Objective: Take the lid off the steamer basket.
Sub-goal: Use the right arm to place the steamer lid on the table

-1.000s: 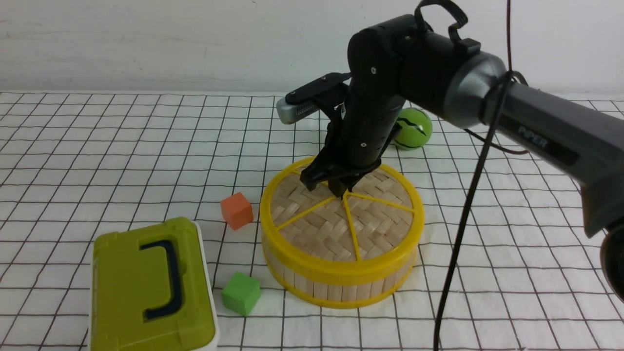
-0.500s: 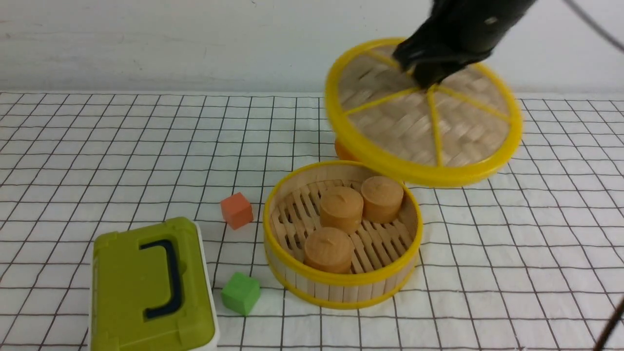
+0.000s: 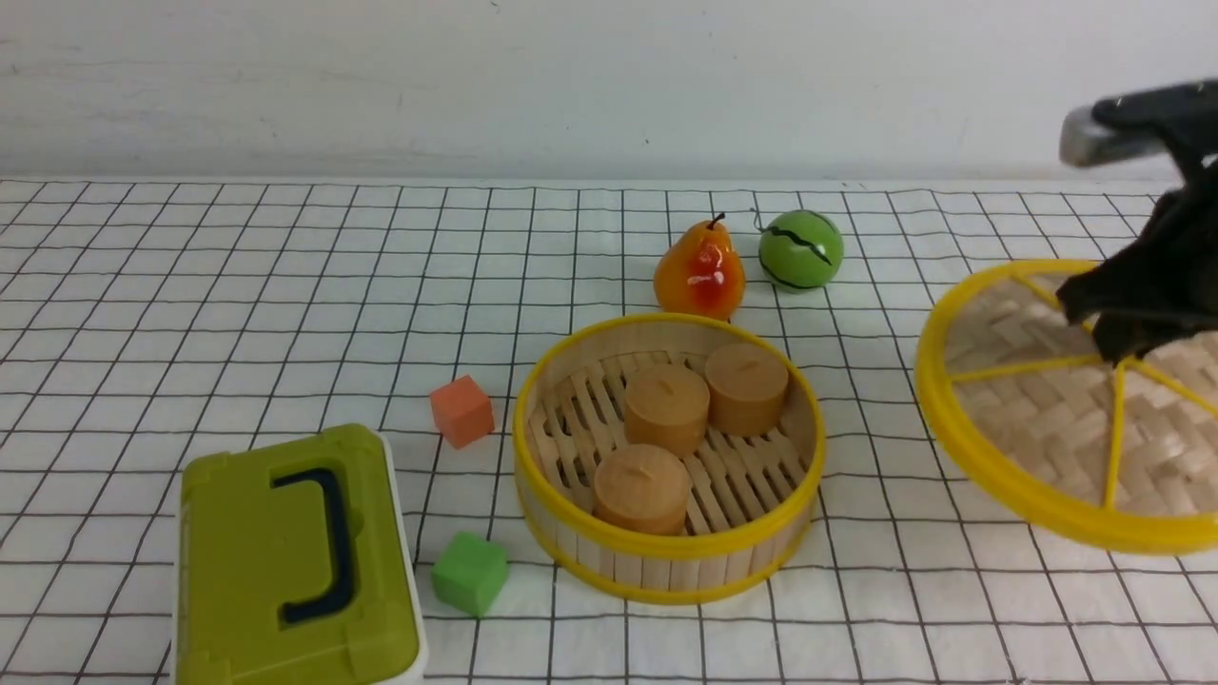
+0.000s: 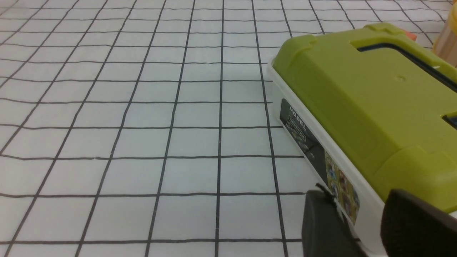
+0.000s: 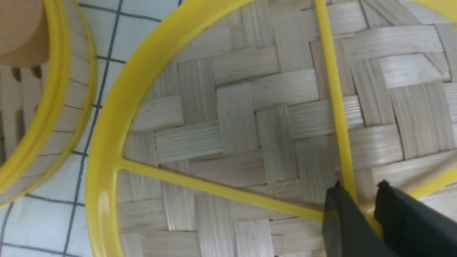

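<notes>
The steamer basket (image 3: 657,566) stands uncovered at the table's centre, with three tan cylinders (image 3: 666,409) on its slatted floor. The lid (image 3: 1028,419) is off it, tilted, to the right of the basket and apart from it. I cannot tell whether its low edge touches the cloth. My right gripper (image 3: 1113,354) is shut on the lid's yellow centre knob. In the right wrist view the gripper (image 5: 360,189) pinches the knob where the spokes meet on the lid (image 5: 250,125), and the basket rim (image 5: 53,107) shows beside it. My left gripper (image 4: 358,200) is open and empty beside the olive-green box.
The olive-green box (image 3: 295,561) sits at the front left and also shows in the left wrist view (image 4: 357,89). An orange cube (image 3: 462,410) and a green cube (image 3: 470,573) lie left of the basket. A pear (image 3: 699,271) and a green ball (image 3: 801,249) stand behind it.
My right gripper lifted the lid off the basket, carried it up and to the right, then lowered it at the far right. The cylinders, pear and ball came into view.
</notes>
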Robot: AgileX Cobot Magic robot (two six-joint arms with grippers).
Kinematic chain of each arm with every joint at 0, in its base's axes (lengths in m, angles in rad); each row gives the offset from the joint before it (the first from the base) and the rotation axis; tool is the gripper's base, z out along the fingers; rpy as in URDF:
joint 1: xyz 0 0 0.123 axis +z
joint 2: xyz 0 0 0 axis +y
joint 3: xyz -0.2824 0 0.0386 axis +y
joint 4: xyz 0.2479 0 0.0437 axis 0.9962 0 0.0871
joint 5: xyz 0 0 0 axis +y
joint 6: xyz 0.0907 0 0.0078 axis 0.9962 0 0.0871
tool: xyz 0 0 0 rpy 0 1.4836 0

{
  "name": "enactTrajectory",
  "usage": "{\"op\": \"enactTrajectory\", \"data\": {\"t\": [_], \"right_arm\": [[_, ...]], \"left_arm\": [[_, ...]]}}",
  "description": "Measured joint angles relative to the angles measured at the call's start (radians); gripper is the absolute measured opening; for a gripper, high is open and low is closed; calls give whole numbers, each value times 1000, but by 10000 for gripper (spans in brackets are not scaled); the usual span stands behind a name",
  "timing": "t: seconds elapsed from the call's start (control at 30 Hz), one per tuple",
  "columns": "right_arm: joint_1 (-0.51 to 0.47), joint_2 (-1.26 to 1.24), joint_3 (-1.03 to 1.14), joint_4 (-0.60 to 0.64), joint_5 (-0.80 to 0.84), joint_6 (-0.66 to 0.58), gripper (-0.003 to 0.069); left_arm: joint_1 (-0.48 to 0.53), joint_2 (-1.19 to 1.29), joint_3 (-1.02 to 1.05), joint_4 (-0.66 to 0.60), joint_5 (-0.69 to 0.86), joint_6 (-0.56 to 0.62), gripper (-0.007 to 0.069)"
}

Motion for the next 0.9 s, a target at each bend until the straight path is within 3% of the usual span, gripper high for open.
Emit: {"op": "enactTrajectory", "data": {"t": [0.23,0.5,0.6,0.77,0.9], "right_arm": [[0,151,47,6,-177,0,105],[-1,228,50,10,-225,0,109],[-2,232,50,19,-225,0,146],[-3,192,50,70,-200,0,317],[-3,84,53,108,-175,-1,353]], "left_arm": [[0,0,0,0,0,0,239],[0,0,0,0,0,0,239],[0,0,0,0,0,0,239],[0,0,0,0,0,0,239],[0,0,0,0,0,0,239]]}}
